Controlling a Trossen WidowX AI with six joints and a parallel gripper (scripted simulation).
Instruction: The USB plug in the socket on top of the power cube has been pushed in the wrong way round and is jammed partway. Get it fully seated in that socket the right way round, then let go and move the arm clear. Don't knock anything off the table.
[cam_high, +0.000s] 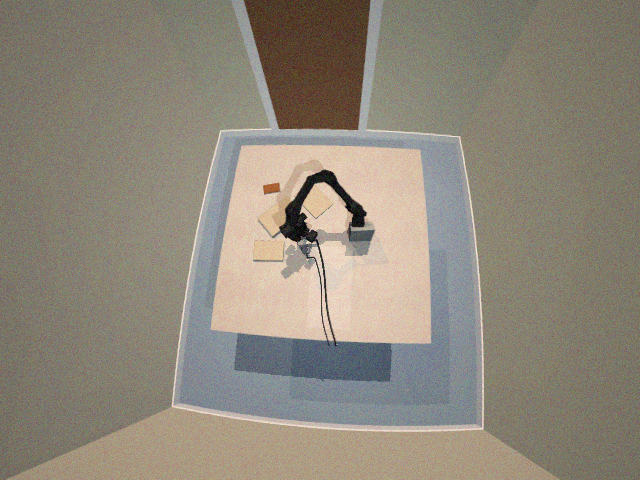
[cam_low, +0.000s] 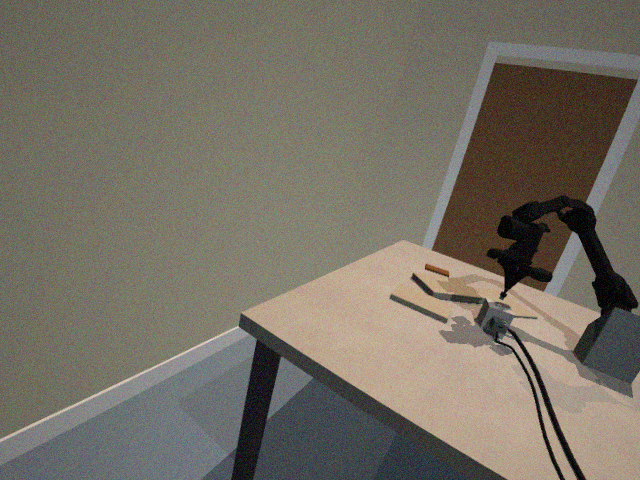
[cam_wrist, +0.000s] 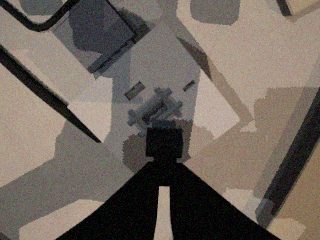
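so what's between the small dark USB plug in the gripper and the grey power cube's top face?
Nothing but a small air gap, seen in the exterior view: the gripper holds the small dark USB plug above the grey power cube.

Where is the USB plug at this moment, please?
In the wrist view, the USB plug sits pinched in the end effector, above the power cube.

Plain olive-grey walls (cam_low: 206, 155) enclose the room. A brown door (cam_low: 532, 170) in a pale frame (cam_low: 460, 149) stands behind the counter (cam_low: 361, 351), a light wooden top on dark, slanted legs (cam_low: 253, 408). The floor (cam_high: 454, 310) is blue-grey, edged by a white skirting board (cam_low: 118, 384). Light throws soft shadows across the counter and darker patches onto the floor beneath it.
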